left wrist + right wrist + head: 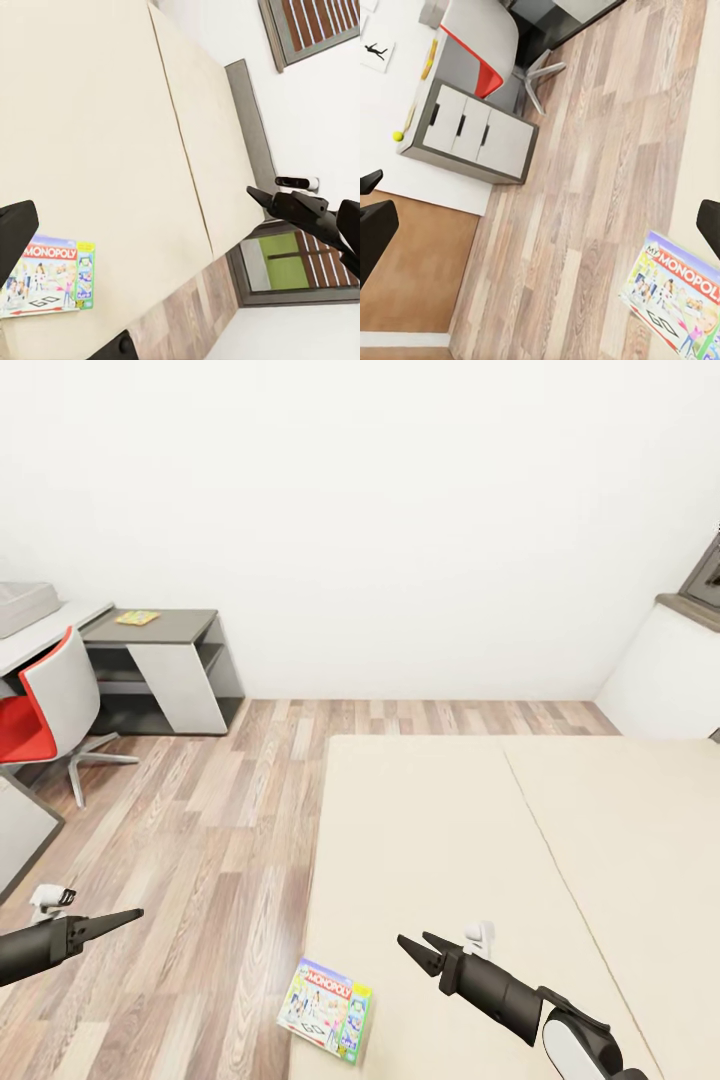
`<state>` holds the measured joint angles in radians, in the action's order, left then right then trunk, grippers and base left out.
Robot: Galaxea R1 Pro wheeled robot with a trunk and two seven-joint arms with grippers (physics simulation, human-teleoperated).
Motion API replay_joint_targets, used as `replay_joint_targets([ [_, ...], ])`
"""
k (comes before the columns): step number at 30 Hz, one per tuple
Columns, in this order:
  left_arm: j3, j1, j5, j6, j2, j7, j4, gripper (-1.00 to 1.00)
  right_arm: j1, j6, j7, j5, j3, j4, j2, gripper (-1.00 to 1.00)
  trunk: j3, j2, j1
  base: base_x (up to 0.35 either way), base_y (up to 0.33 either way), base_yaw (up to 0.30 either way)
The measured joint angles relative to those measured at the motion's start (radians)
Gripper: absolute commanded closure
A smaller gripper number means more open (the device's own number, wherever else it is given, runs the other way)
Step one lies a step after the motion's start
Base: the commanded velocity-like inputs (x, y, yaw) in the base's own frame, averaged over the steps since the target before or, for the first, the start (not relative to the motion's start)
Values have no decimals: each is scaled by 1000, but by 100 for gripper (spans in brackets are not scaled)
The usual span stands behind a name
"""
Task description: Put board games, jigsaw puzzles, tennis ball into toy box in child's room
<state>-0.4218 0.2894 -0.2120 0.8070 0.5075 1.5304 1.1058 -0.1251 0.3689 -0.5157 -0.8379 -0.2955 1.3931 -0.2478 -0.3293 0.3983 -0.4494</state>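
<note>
A white Monopoly board game (326, 1009) lies flat on the near left corner of the beige bed (520, 840). My right gripper (414, 939) hovers open just right of it, above the mattress. My left gripper (135, 913) hangs over the wood floor left of the bed, its fingers (15, 229) spread apart in the left wrist view. Far left, the grey toy box (20, 606) sits on the pale table (55, 632). A jigsaw puzzle (137, 617) lies on the lower dark top. The tennis ball (397, 136) rests on the pale top above the drawers (472, 132).
A red and white swivel chair (55, 700) stands in front of the table. Wood-plank floor (220, 830) stretches between the table and the bed. A grey headboard (251, 127) and a dark-framed window (281, 270) stand beyond the bed.
</note>
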Motion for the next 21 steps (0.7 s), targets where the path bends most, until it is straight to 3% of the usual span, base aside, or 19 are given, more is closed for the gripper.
replay_joint_targets([
  [21,0,0,0,0,0,-9,-2,-100,0,0,1,0,0,0,0,-100,35,0,0,0,0,0],
])
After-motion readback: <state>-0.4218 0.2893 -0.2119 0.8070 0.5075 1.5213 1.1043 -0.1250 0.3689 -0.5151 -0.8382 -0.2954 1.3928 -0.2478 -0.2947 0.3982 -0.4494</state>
